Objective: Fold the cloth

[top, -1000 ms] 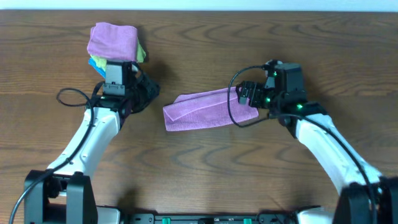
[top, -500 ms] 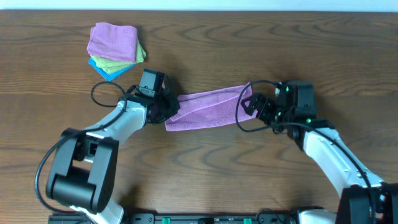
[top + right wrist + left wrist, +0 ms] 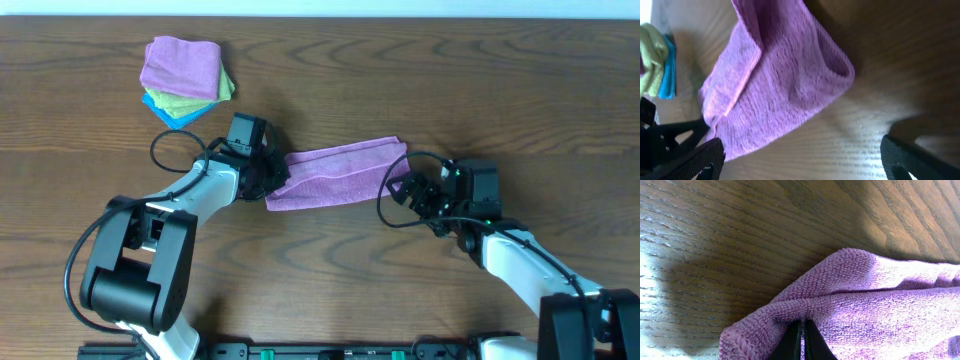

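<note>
A purple cloth (image 3: 340, 172) lies folded into a long strip at the middle of the table. My left gripper (image 3: 272, 180) is shut on its left end; in the left wrist view the closed fingertips (image 3: 802, 341) pinch the cloth's (image 3: 875, 305) folded edge. My right gripper (image 3: 408, 190) is open and empty, just right of and below the cloth's right end, apart from it. In the right wrist view the cloth (image 3: 775, 75) lies ahead of the spread fingers (image 3: 802, 160).
A stack of folded cloths, purple on green on blue (image 3: 184, 78), sits at the back left; it also shows at the left edge of the right wrist view (image 3: 655, 60). The table is dark wood (image 3: 420, 80).
My left arm swung from the stack to the cloth's left end and shut on it. My right gripper stayed open and drew back toward the front.
</note>
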Available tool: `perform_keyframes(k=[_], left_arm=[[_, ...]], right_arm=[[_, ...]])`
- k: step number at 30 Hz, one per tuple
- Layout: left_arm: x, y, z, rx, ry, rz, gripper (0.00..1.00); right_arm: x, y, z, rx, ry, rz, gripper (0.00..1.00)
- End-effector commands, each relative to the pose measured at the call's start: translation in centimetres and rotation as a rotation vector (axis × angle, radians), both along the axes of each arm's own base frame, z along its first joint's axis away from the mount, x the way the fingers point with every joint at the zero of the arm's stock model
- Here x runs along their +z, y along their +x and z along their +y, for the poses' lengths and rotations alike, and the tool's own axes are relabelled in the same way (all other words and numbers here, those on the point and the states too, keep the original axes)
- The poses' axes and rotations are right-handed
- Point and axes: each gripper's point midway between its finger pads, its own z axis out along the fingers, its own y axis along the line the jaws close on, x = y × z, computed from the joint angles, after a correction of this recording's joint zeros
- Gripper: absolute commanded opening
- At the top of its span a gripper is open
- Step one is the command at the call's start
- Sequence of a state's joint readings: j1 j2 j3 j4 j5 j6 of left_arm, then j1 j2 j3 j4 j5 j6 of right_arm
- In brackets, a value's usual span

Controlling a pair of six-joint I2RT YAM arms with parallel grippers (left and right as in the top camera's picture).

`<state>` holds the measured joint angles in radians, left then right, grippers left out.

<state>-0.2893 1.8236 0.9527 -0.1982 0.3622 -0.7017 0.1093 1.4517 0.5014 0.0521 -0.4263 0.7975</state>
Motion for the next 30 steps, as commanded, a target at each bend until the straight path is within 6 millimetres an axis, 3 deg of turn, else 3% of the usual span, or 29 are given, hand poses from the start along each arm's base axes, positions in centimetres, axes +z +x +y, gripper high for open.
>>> perform_keyframes(k=[1,10,15,16,18,20,21,22,30], left_arm=[[-0.6,0.3,0.5,-0.003,0.039,-0.003,0.06],[-0.7,0.2,0.5,-0.004,0.039,0.003,0.06],[-0.7,0.1,0.5,-0.004,0.04,0.009,0.06],[-0.7,0.1,0.6,-0.003,0.041,0.009,0.06],[-0.7,0.1,0.6,-0.003,0.041,0.009,0.06],[-0.8,0.0,0.5,-0.004,0.039,0.012,0.05],[-0.8,0.0,0.5,-0.005,0.039,0.013,0.06],[-0.8,-0.1,0.6,-0.004,0.04,0.017,0.06],[-0.9,-0.4,0.7,-0.004,0.044,0.03,0.06]], right_arm=[[-0.7,0.4,-0.1,-0.029,-0.021,0.0,0.99],[-3.8,2.4,2.1,-0.068,0.038,-0.001,0.94],[-5.1,3.7,2.5,-0.1,0.005,-0.051,0.81],[-5.1,3.9,2.6,-0.102,0.001,-0.061,0.78],[-5.3,4.3,2.7,-0.107,-0.011,-0.084,0.52],[-4.8,4.9,2.6,-0.112,-0.032,-0.128,0.27],[-4.3,5.3,2.7,-0.091,-0.042,-0.165,0.2],[-3.7,5.7,2.8,-0.071,-0.052,-0.209,0.03],[1.8,7.4,4.7,0.035,0.001,-0.416,0.01]])
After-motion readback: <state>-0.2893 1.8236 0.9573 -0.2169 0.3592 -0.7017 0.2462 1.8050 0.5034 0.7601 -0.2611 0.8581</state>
